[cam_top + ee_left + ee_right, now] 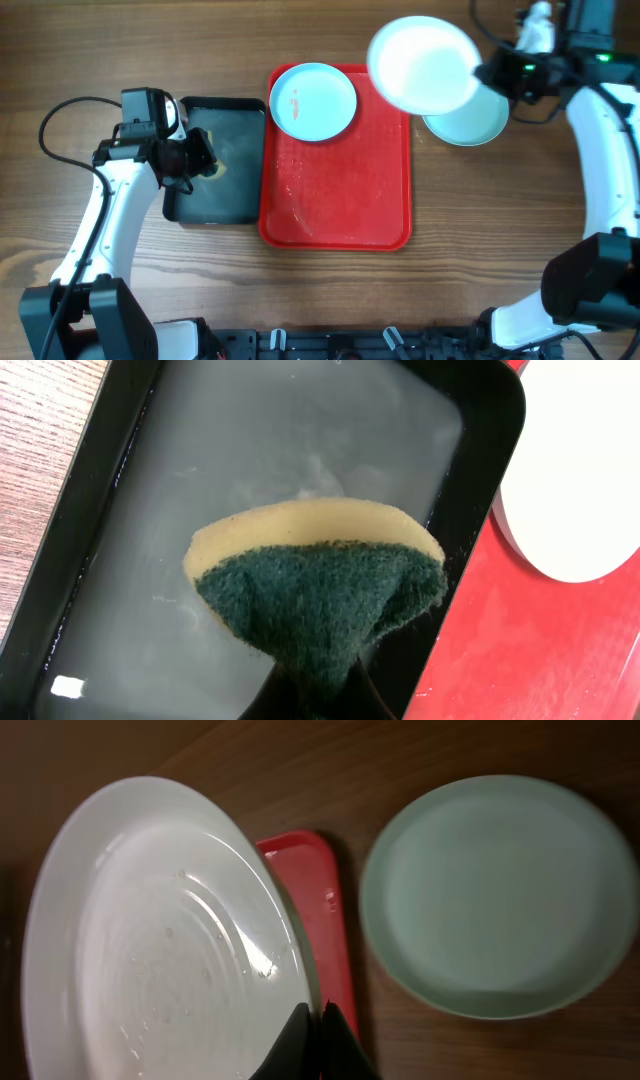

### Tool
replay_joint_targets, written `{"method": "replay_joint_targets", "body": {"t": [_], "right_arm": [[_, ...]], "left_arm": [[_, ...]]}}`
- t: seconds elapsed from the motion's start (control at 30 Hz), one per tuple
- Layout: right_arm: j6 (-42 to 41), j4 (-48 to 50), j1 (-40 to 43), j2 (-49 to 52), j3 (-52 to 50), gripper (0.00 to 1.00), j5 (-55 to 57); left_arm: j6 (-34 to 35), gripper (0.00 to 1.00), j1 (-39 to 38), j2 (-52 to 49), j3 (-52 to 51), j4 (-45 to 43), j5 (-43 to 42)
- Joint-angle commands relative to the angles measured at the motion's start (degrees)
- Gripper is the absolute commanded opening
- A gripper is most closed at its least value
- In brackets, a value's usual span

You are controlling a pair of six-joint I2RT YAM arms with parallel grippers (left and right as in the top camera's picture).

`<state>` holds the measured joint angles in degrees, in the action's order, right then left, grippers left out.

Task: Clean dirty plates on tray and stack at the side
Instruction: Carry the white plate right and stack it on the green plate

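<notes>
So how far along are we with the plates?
Done: one pale plate sits on the table right of the red tray. In hand: the right gripper holds the white plate lifted; the left gripper holds a sponge over the black tray. Left: the smeared light-blue plate on the red tray.

Robotics lab bench: wood-grain table (230, 280), two white cabled robot arms (118, 205) at its edge

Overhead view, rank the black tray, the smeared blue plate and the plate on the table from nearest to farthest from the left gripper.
1. Black tray, directly under the left gripper.
2. Smeared blue plate, on the red tray's far-left corner.
3. Plate on the table, far right.
</notes>
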<state>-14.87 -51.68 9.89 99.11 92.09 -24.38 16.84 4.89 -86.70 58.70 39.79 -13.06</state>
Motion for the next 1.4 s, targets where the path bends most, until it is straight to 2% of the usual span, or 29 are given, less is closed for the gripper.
{"method": "replay_joint_targets", "body": {"t": [0.0, 0.13, 0.67, 1.17, 1.27, 1.37], "right_arm": [[0.66, -0.02, 3.76, 0.59, 0.76, 0.04, 12.63], [-1.27, 0.9, 5.11, 3.06, 0.02, 0.04, 19.93], [-1.84, 4.87, 5.18, 22.43, 0.02, 0.04, 20.04], [-1.6, 1.84, 5.07, 23.28, 0.02, 0.06, 18.34], [-1.49, 1.22, 5.07, 23.26, 0.13, 0.18, 18.29], [2.03, -0.66, 5.07, 22.91, 2.12, 0.55, 13.46]], "left_arm": [[0.07, 0.04, 0.11, -0.44, -0.63, -0.35, 0.52], [0.04, 0.04, 0.11, -0.44, -0.63, -0.35, 0.52], [0.04, 0.04, 0.11, -0.44, -0.63, -0.31, 0.5], [0.04, 0.04, 0.11, -0.44, -0.63, -0.31, 0.5], [0.02, 0.04, 0.11, -0.44, -0.63, -0.28, 0.5], [-0.15, 0.04, 0.11, -0.44, -0.63, -0.28, 0.52]]}}
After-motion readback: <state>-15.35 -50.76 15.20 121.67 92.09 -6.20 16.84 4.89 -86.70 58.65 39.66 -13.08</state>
